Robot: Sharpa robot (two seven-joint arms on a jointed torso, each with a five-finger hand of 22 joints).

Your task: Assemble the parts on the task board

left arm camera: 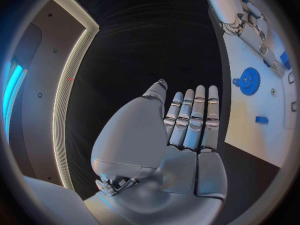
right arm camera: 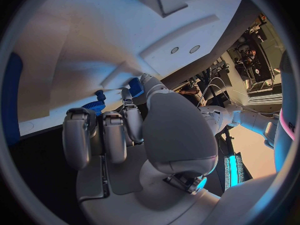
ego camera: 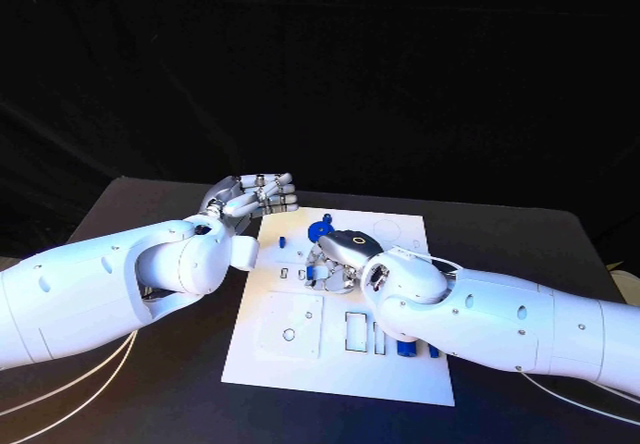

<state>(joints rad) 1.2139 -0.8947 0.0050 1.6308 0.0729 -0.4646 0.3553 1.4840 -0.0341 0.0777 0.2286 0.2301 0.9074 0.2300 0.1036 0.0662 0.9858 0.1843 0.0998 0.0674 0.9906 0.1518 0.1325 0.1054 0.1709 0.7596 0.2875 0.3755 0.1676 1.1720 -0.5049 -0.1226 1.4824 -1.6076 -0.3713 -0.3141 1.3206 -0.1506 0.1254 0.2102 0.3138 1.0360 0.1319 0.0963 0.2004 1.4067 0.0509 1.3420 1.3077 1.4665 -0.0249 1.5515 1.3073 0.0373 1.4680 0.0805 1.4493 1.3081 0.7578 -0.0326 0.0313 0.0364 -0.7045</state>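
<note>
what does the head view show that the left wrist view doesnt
Head view alone: the whole task board with its cutouts near the robot, blue parts standing by the board's near edge, and the left arm.

Left wrist view alone: the left robot hand from its palm side, fingers straight and close together, holding nothing.

Both: the blue gear on the board, a small blue block near it, and the right robot hand curled down over the board.
</note>
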